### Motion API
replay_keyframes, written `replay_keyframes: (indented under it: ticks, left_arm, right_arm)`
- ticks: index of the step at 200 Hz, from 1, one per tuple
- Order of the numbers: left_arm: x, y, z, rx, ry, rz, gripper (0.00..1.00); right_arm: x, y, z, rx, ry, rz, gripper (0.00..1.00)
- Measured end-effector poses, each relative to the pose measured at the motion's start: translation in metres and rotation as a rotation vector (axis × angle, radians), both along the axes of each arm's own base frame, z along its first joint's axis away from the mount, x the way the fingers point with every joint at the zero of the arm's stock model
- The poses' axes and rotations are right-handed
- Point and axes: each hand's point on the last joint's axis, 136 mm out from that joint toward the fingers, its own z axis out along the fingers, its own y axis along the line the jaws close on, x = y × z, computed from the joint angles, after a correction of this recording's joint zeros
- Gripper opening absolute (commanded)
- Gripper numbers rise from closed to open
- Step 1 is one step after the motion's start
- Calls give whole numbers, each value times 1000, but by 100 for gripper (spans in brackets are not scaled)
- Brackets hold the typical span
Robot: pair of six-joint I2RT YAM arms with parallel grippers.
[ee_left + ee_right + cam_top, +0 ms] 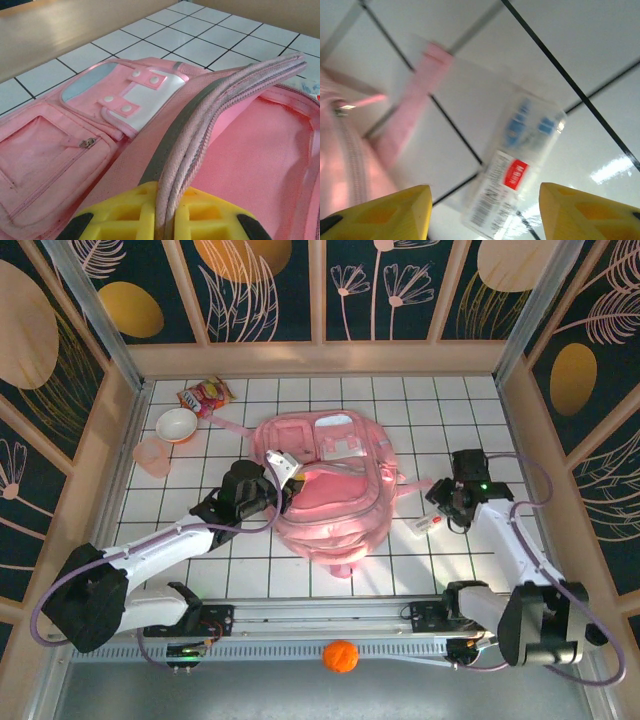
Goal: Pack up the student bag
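The student bag [330, 475] lies flat in the middle of the tiled table [470, 420], between my two arms. Its main compartment is open and shows pink lining; what is deeper inside I cannot tell. My left gripper [167, 212] is clamped on the zip edge [225, 95] of this opening, with the rows of zip teeth pressed together between my yellow fingers [125, 215]. Beside this edge, on the front of the bag, I see a white flap [150, 92] with pink snap tabs and a clear pocket [45, 155] with a small zip pull. The bag is light pink and much bigger than the other things.

My right gripper [485, 210] has its fingers wide apart and holds nothing. It hangs over a small clear packet [520, 165] with blue and red print, which lies on the tiles near a pink strap [412, 105] of the bag. At the far left stand a white bowl [176, 424] and a pink cup [152, 456], near a snack bag [205, 395]; what is in them I cannot make out.
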Motion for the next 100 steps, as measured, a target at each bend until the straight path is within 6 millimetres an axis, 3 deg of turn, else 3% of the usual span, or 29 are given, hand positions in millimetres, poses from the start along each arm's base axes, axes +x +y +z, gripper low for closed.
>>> replay_keyframes:
  ticks: [73, 100]
  left_arm:
    - [1, 0, 0, -6, 5, 8, 7]
    - [2, 1, 0, -4, 3, 14, 7]
  right_arm:
    - [-9, 6, -51, 61, 189, -78, 67]
    - [-12, 9, -68, 72, 259, -76, 60]
